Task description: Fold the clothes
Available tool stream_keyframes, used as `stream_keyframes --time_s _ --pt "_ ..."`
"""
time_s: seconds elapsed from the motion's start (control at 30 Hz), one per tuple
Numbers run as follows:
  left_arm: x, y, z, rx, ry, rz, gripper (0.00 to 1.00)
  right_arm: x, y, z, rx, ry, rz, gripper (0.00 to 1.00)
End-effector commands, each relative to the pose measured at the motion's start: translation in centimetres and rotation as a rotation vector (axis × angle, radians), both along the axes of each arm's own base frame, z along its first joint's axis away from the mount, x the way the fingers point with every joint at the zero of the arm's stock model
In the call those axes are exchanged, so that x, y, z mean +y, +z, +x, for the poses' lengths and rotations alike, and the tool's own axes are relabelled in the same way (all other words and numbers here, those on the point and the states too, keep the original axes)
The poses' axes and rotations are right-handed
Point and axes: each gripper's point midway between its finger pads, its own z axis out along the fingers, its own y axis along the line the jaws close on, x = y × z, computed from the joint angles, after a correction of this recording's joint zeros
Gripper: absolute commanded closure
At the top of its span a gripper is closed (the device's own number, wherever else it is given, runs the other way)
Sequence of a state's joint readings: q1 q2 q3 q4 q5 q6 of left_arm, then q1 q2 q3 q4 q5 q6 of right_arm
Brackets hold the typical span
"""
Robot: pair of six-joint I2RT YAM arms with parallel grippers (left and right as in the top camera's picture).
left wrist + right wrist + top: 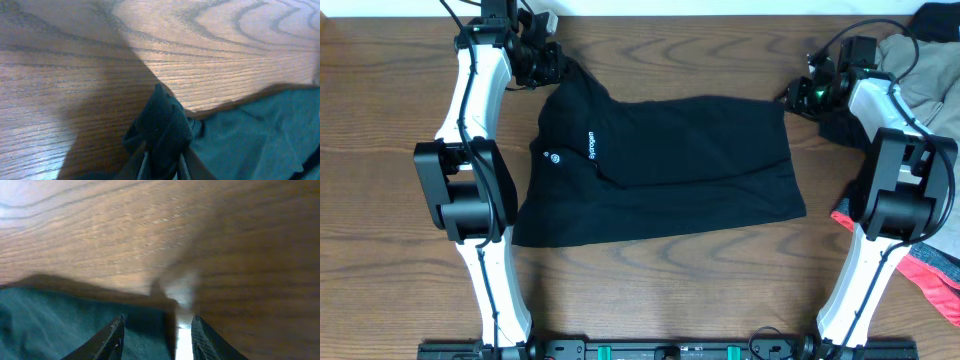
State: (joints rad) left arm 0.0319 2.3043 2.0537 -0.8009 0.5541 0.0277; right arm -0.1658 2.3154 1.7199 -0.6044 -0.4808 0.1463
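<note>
A black short-sleeved shirt (660, 165) with a small white logo lies partly folded across the middle of the wooden table. My left gripper (552, 62) is at its far left corner, shut on a bunched bit of the black fabric (165, 122) that pokes up between the fingers of the gripper (162, 152). My right gripper (798, 95) is at the shirt's far right corner. In the right wrist view this gripper (158, 322) stands open, low over the table. The shirt's edge (50, 322) lies flat under and between the fingers, gripped by neither.
More clothes are heaped at the right edge: a khaki-grey garment (932, 70) at the back and a coral-pink one (932, 278) nearer the front, behind the right arm. Bare wooden table (660, 290) runs in front of the shirt.
</note>
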Motion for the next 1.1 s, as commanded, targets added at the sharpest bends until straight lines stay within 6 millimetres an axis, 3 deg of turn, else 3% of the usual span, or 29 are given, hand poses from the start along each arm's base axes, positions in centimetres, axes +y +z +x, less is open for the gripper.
stream_keyframes --time_s 0.0,0.17,0.3,0.5,0.53,0.67,0.8,0.9,1.07 --pt "-0.2 0.4 0.1 -0.015 -0.016 -0.004 0.81 1.7 -2.9 -0.5 0.06 0.007 0.02 0.57" --pt "-0.2 0.4 0.2 -0.019 -0.019 -0.003 0.81 2.4 -2.7 -0.2 0.051 0.008 0.029 0.68" --pt "-0.2 0.4 0.1 -0.016 -0.019 -0.003 0.81 2.4 -2.7 -0.3 0.064 -0.01 0.046 0.99" --pt "-0.2 0.3 -0.2 -0.001 -0.019 -0.003 0.81 1.4 -2.6 -0.2 0.076 -0.062 0.032 0.99" --pt "-0.2 0.2 -0.4 0.006 -0.024 -0.001 0.85 1.1 -2.3 -0.1 0.072 -0.07 0.032 0.99" --pt "0.8 0.5 -1.4 0.043 -0.009 -0.003 0.9 -0.9 0.5 0.1 0.034 -0.107 0.029 0.99" --pt "1.4 2.0 -2.2 0.05 0.004 -0.004 0.92 -2.8 4.4 -0.2 -0.012 -0.142 0.024 0.99" --pt "1.3 3.2 -3.1 0.058 0.002 -0.004 0.93 -2.9 6.7 -1.0 -0.021 -0.139 0.017 0.99" --pt "1.0 4.4 -6.2 0.151 0.002 -0.011 0.94 -2.4 8.1 -3.3 0.047 -0.133 0.026 0.99"
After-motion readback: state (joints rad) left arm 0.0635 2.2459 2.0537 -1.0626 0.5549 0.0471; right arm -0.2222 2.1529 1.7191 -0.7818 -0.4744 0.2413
